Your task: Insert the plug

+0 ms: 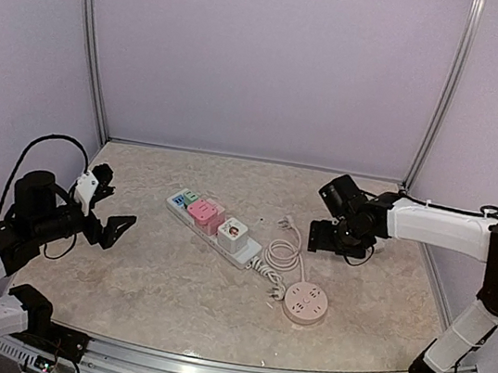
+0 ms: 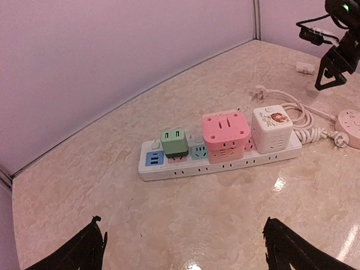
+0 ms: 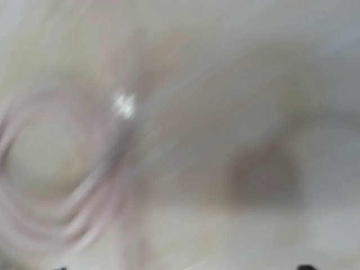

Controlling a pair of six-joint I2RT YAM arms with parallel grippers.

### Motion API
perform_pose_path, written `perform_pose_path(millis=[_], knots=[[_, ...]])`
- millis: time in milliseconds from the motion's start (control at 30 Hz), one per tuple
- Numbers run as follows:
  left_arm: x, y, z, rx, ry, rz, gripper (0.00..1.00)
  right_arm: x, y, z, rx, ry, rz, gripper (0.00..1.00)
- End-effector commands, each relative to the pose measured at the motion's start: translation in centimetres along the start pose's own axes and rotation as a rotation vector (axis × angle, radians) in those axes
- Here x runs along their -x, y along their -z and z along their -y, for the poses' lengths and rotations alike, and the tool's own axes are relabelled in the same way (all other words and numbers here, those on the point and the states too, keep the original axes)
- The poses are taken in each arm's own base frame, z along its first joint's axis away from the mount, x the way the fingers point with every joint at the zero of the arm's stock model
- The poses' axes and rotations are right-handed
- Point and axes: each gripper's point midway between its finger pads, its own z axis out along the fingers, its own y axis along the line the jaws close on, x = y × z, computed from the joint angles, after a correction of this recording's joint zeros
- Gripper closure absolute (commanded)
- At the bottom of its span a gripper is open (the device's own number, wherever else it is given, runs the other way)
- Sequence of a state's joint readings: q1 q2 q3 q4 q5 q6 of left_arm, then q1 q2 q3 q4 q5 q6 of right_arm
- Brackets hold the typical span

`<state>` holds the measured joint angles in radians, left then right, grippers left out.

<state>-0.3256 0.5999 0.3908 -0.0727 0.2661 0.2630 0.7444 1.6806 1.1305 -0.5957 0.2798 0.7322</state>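
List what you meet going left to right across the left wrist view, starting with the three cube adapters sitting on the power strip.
green adapter → pink adapter → white adapter → round pink socket at the right edge

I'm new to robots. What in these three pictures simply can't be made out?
- Right wrist view: motion blur smears everything; only a faint cable loop shows.
- Top view: the right gripper is black on black, and the left wrist view's edge crops it; open or shut is unclear.
- Top view: the loose plug is too small to show its prongs.
- Left wrist view: the bottom edge cuts off the left gripper; only fingertips show.
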Motion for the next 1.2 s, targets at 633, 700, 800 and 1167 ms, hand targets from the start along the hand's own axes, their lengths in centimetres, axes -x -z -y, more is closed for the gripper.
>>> perform_pose_path(millis=[633, 700, 800, 1167], knots=[[-1.2, 0.2, 1.2, -0.027, 0.046, 0.028, 0.05, 12.2, -8.0, 22.4, -0.308, -0.960, 0.002, 0.00], [-1.3, 0.3, 1.2, -0.020, 0.045, 0.029, 0.05, 11.5, -7.9, 22.6, -0.348, -0.997, 0.004, 0.00], [-1.3, 0.5, 1.1, -0.012, 0.039, 0.044, 0.05, 10.2, -8.3, 21.8, -0.347, -1.010, -0.023, 0.00], [-1.7, 0.5, 1.5, -0.016, 0.027, 0.045, 0.05, 6.5, -10.6, 19.3, -0.336, -0.952, -0.080, 0.01]])
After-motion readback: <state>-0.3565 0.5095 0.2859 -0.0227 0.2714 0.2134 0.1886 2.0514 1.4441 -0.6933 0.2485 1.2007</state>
